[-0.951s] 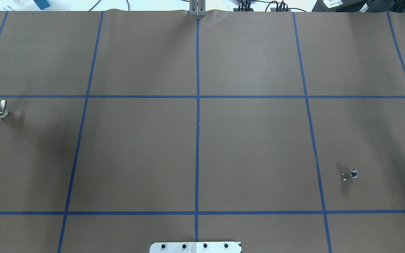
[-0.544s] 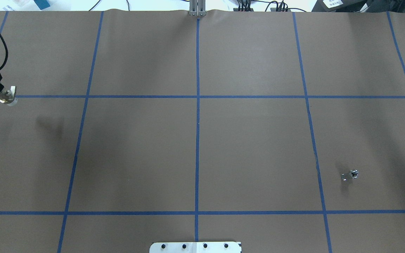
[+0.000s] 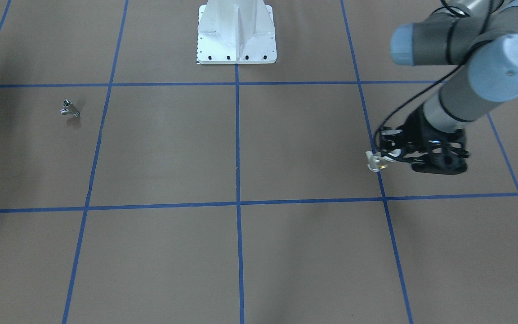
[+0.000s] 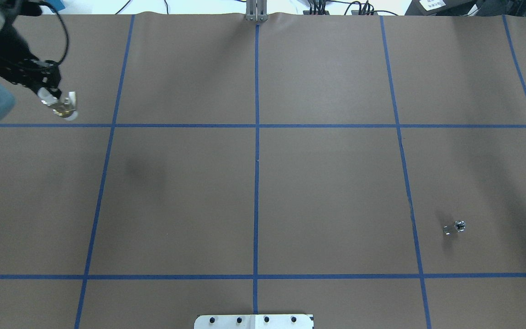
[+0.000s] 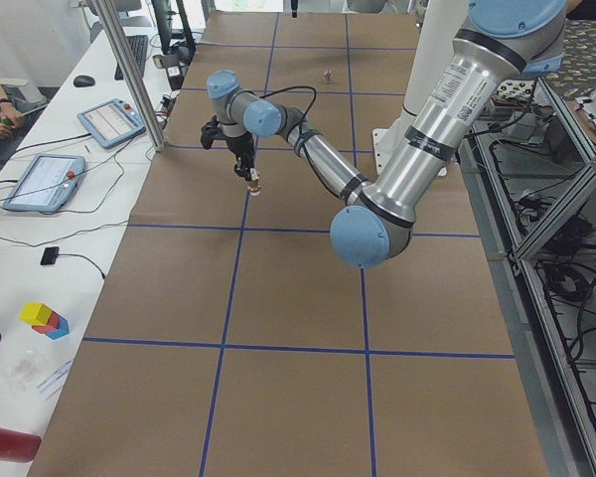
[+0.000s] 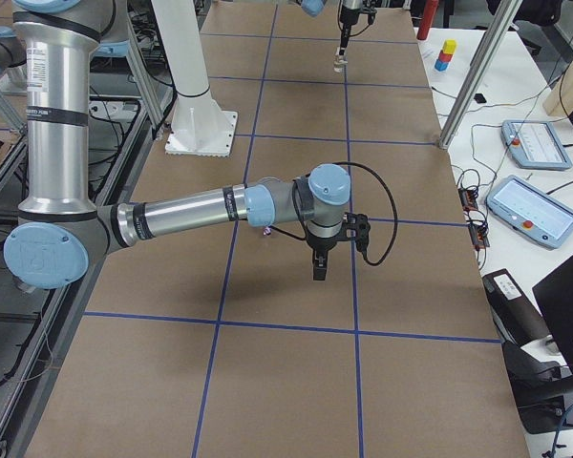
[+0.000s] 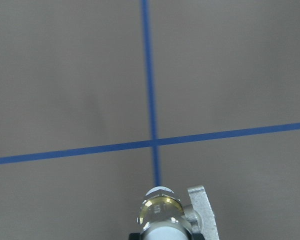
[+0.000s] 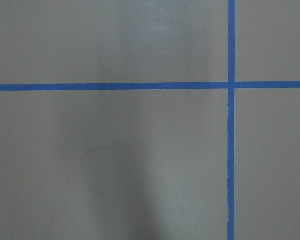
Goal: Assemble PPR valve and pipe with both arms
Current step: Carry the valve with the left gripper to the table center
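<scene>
My left gripper (image 4: 54, 99) is shut on the PPR valve (image 4: 65, 108), a white and brass fitting with a white side handle, and holds it above the table at the far left. The valve also shows in the front-facing view (image 3: 374, 162) and at the bottom of the left wrist view (image 7: 162, 210). The pipe (image 4: 455, 226), a tiny silver fitting, lies alone on the table at the near right, also seen in the front-facing view (image 3: 69, 108). My right gripper (image 6: 320, 269) hangs over the table in the exterior right view only; it is open.
The brown table cover carries a grid of blue tape lines. The white bolted pedestal (image 3: 236, 36) stands at the robot's side of the table. A metal post (image 4: 256, 11) stands at the far edge. Tablets and cables lie on the side bench (image 5: 50, 179).
My left gripper has lifted the valve and carried it away from the robot and rightward in the overhead view. The pipe has not moved.
</scene>
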`<action>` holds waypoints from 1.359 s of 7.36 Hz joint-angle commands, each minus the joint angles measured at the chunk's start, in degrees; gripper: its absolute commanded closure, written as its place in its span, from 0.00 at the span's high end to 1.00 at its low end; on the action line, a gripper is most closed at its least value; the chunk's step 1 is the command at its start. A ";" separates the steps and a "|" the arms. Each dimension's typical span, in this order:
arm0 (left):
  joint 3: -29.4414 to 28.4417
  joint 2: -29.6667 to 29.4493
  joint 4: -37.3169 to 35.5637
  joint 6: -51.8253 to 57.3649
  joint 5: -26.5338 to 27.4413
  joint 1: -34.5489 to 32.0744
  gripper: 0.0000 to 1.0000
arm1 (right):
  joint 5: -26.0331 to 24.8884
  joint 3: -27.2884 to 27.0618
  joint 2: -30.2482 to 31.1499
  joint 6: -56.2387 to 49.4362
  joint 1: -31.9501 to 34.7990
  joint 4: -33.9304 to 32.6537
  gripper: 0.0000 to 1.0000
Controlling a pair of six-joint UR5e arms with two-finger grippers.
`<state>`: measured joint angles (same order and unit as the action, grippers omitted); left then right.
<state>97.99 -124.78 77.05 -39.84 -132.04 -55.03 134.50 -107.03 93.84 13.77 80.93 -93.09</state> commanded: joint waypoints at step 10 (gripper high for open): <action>-26.35 -23.93 11.19 -20.45 8.29 14.51 0.00 | 0.42 -0.20 0.38 0.11 0.02 1.94 1.00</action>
<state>72.21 -148.31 88.17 -60.36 -123.69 -40.80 134.91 -107.12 94.09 13.88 80.92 -91.19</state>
